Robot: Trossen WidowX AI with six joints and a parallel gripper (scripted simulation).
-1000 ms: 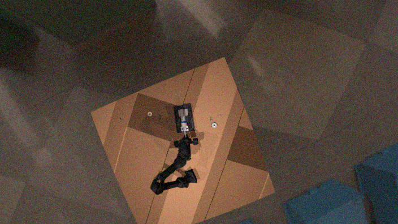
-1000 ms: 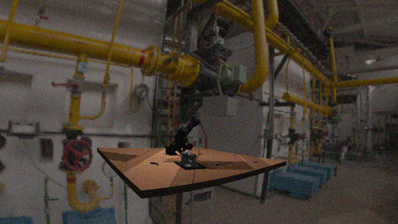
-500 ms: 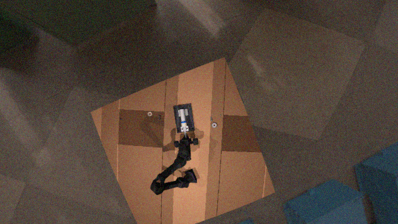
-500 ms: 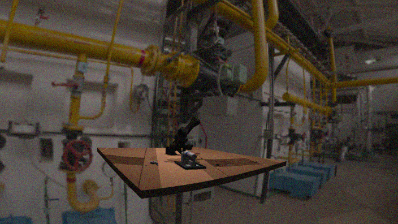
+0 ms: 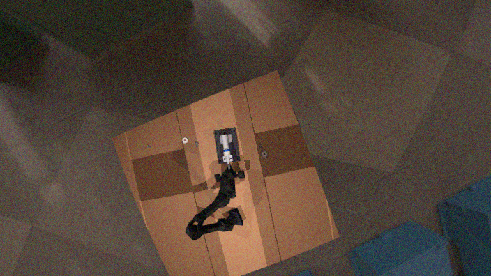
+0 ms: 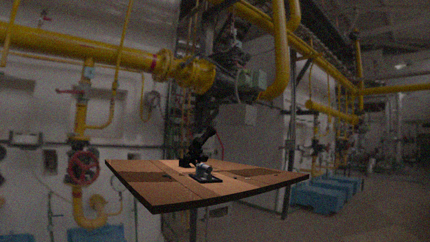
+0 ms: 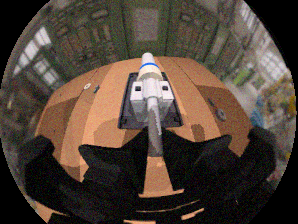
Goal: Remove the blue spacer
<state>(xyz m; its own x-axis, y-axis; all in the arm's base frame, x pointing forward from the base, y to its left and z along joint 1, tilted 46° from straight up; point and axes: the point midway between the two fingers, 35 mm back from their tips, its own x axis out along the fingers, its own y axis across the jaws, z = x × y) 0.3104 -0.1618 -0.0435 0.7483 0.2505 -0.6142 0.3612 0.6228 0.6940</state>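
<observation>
The grey-white housing block [image 5: 226, 139] [image 6: 207, 167] stands on a dark baseplate [image 5: 217, 146] [image 6: 217, 181] [image 7: 123, 119]. The blue spacer [image 5: 227, 150] [image 7: 149, 65] sits in line on the shaft beside the big block, with a cream spacer [image 7: 150, 74] on its near side. A smaller light-grey bracket [image 5: 227, 158] [image 7: 141, 105] stands nearest the arm. The shaft [image 5: 229, 164] [image 7: 154, 120] comes out of it toward my gripper [image 5: 229, 169] [image 7: 152, 128], which is shut on its grey end. The fingers partly hide that end. Gaps between the parts are too small to tell.
On the wooden table [image 5: 296, 195] [image 6: 143, 192], a white ring [image 5: 186, 140] [image 7: 87, 86] and a small grey piece [image 5: 197, 143] [image 7: 96, 90] lie left of the baseplate. A grey ring [image 5: 266, 152] [image 7: 220, 115] lies right of it. Another tiny piece [image 5: 148, 146] lies farther left.
</observation>
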